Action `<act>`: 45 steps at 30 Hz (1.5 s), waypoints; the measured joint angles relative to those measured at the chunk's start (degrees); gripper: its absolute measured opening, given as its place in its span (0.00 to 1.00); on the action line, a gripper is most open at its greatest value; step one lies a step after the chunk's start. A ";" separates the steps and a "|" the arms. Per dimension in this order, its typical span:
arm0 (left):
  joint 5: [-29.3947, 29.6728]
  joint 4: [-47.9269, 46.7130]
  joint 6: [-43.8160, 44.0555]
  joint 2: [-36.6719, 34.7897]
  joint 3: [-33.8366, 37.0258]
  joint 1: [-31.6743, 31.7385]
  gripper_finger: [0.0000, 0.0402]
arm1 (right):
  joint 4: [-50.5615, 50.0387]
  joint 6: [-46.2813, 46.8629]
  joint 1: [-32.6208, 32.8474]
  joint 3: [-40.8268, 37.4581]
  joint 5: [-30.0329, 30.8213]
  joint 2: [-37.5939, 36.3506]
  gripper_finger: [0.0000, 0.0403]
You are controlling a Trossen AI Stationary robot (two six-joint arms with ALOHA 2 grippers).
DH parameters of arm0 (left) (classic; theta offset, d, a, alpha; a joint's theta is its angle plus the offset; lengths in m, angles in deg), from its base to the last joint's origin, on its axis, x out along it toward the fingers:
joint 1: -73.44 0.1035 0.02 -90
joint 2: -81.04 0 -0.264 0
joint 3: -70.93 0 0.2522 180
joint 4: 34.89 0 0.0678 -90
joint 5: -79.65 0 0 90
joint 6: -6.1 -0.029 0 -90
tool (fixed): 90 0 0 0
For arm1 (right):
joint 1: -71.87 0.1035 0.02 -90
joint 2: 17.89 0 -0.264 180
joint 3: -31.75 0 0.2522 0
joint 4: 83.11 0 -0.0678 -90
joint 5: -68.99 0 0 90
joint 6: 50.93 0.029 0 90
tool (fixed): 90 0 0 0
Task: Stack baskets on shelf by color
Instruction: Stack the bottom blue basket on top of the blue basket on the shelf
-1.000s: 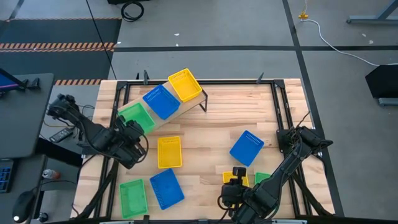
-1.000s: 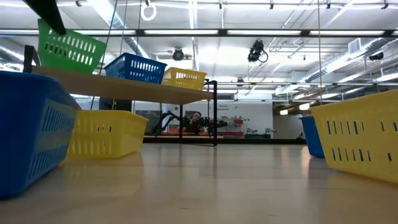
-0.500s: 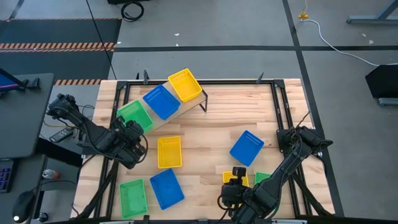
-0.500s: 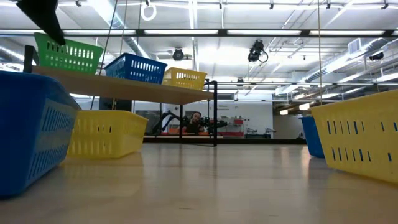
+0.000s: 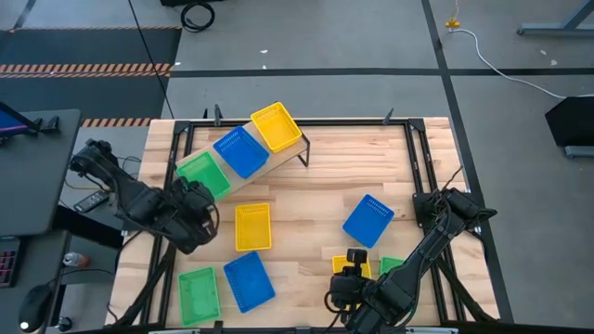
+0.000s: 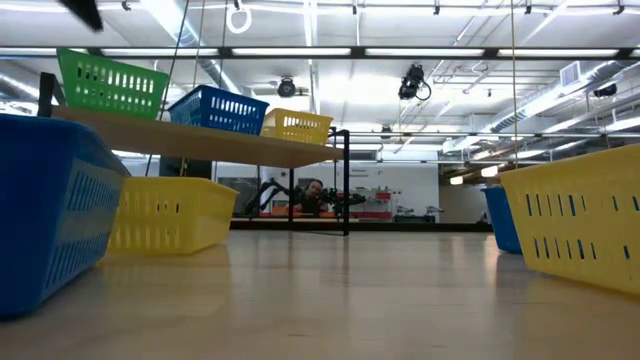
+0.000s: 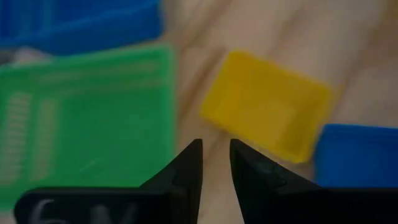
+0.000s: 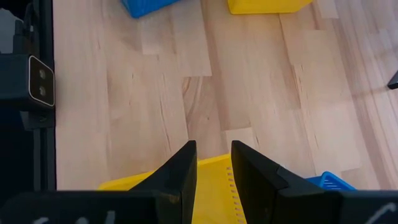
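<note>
Left wrist view blurred, green basket (image 7: 87, 118) edge cropped

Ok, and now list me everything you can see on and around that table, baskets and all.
yellow baskets: three, yellow, one on the shelf, one mid-table, one at the near edge under the right arm.
blue baskets: three, blue, one mid-shelf, two on the table.
green baskets: three, green, one on the shelf's left end, one at the near-left corner, one part hidden by the right arm.
shelf: one, pale wood, far-left of the table.
table: one, slatted wood.
left end effector: one, dark, beside the shelf's green end.
right end effector: one, dark, over the near-edge yellow basket.
</note>
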 joint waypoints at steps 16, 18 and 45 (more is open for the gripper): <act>-2.87 25.87 -24.88 9.25 -1.93 -2.10 0.20 | 0.79 0.02 0.00 0.00 0.00 0.00 0.27; -6.02 24.71 -24.85 12.05 -1.93 -2.10 0.20 | 1.17 0.02 0.00 0.00 0.00 0.00 0.27; -19.01 48.91 -16.44 31.52 -1.91 -8.59 0.47 | 3.21 0.02 0.00 0.00 -0.02 0.00 0.27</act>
